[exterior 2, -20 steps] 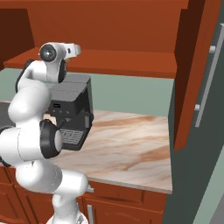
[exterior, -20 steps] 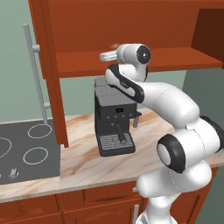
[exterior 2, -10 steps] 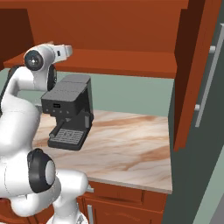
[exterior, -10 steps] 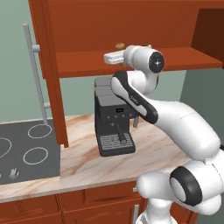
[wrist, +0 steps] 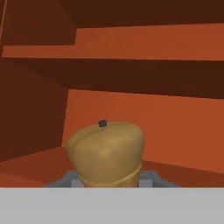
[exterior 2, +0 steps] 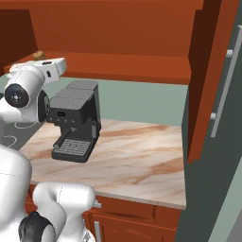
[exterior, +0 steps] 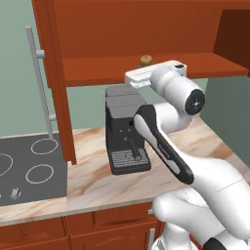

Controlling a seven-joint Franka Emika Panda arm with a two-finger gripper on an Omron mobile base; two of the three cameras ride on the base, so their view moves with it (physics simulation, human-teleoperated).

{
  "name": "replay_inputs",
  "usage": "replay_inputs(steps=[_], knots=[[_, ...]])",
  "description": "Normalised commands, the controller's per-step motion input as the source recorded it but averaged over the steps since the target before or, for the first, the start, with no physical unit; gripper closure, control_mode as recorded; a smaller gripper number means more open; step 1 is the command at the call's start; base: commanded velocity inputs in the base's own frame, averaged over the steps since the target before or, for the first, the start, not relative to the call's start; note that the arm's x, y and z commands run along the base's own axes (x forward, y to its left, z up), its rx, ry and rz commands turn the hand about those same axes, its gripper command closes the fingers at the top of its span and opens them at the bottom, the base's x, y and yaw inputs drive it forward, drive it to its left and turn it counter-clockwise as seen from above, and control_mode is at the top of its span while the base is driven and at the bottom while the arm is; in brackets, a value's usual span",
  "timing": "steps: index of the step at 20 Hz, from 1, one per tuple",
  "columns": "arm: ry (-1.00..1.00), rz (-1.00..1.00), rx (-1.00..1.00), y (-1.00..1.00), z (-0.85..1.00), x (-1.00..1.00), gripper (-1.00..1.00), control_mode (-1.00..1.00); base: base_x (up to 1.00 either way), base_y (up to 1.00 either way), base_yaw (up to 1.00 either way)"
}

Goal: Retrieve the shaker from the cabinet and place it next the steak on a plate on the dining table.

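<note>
A: One white arm, smooth and glossy with dark joint bands, rises in front of the bench, whose top is beige-and-brown marbled stone over reddish-brown wooden drawer fronts.

B: And on the bench?

A: A boxy dark-grey coffee machine with a ribbed drip tray, and to its left a flat black cooktop with white rings.

B: How is the arm posed?

A: The elbow bends low in front of the counter, and the wrist is level, drawing back out of the cabinet at shelf height. The tool sits at the front edge of the inner shelf.

B: Where is the shaker?

A: The shaker, matte tan wood with a rounded knob top, is held up off the cabinet shelf at the tool's end; from the hand view it is very close, low and centred. Grey fingertips show on either side of it.

B: Is it gripped?

A: Yes.
</note>
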Motion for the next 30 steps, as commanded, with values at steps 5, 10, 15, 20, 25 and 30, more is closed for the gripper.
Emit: replay_inputs(steps=[5,10,15,20,25,30], knots=[[-0.2,0.0,0.05,-0.22,-0.06,-1.0,1.0,-1.0,0.0,0.0,0.0],[-0.06,0.0,0.05,-0.34,-0.01,-1.0,1.0,-1.0,0.0,0.0,0.0],[0.16,0.0,0.01,-0.22,0.0,-1.0,1.0,-1.0,0.0,0.0,0.0],[0.67,0.0,-0.06,-0.06,-0.11,-0.77,1.0,-1.0,0.0,0.0,0.0],[0.3,0.05,-0.05,0.0,-0.32,-0.15,1.0,-1.0,0.0,0.0,0.0],[0.0,0.01,-0.01,0.0,-0.56,-0.48,1.0,-1.0,0.0,0.0,0.0]])
